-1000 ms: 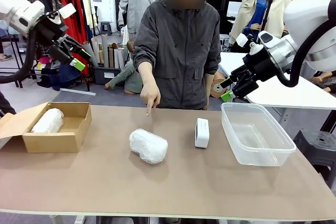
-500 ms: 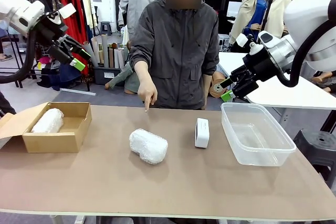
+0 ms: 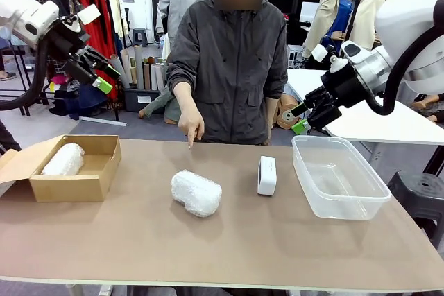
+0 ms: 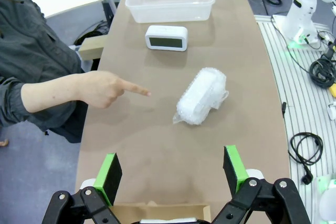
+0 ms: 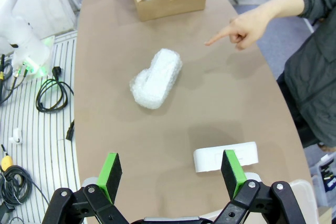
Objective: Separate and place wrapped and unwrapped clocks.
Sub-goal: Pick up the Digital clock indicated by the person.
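Cardboard box (image 3: 73, 188) at left holds one wrapped clock (image 3: 62, 159). A second wrapped clock (image 3: 196, 193) lies mid-table, and the bare clock (image 3: 266, 175) stands near the clear tub (image 3: 347, 209). Left gripper (image 3: 107, 78) hangs raised, a person's hand (image 3: 192, 128) points down, and right gripper (image 3: 297, 119) hangs raised. Both claws gape wide, gripping nothing.

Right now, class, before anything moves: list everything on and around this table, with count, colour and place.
Table: one, brown, across the scene.
Cardboard box: one, brown, open, table's left end.
Bubble-wrapped clocks: two, white; one mid-table, the other inside the box.
Bare clock: one, white, standing right of the mid-table bundle.
Plastic container: one, clear, empty, table's right end.
Person's hand: one, pointing down at the far edge.
Left gripper: black, green pads, open, raised at left.
Right gripper: same, open, raised at right.
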You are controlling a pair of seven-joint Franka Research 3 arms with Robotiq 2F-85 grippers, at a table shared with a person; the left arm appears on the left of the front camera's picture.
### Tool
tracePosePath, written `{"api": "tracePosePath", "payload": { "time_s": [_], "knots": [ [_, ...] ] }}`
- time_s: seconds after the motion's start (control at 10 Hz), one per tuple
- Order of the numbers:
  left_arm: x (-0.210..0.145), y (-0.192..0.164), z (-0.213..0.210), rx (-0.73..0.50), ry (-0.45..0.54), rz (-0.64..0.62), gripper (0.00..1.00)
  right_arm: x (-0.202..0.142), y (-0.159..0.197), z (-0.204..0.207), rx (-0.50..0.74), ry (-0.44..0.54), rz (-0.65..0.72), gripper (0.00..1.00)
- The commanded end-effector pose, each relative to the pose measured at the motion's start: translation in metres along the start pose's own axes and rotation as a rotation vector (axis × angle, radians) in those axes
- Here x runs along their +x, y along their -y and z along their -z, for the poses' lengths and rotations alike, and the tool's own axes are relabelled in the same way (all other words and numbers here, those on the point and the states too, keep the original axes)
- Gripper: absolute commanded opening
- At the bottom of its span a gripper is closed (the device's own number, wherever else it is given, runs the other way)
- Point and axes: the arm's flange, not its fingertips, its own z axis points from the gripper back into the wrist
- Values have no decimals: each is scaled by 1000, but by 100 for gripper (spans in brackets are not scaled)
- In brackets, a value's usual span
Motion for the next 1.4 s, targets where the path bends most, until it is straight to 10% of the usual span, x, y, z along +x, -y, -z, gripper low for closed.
{"api": "tracePosePath", "payload": {
  "time_s": [0.0,0.8,1.3],
  "knots": [
    [2,2,-2,2,-8,5,100,1,1,-1,5,5,-8,100],
    [0,0,0,0,0,0,100,1,1,-1,5,5,-8,100],
    [45,34,58,-62,-221,81,100,1,1,-1,5,5,-8,100]
  ]
}}
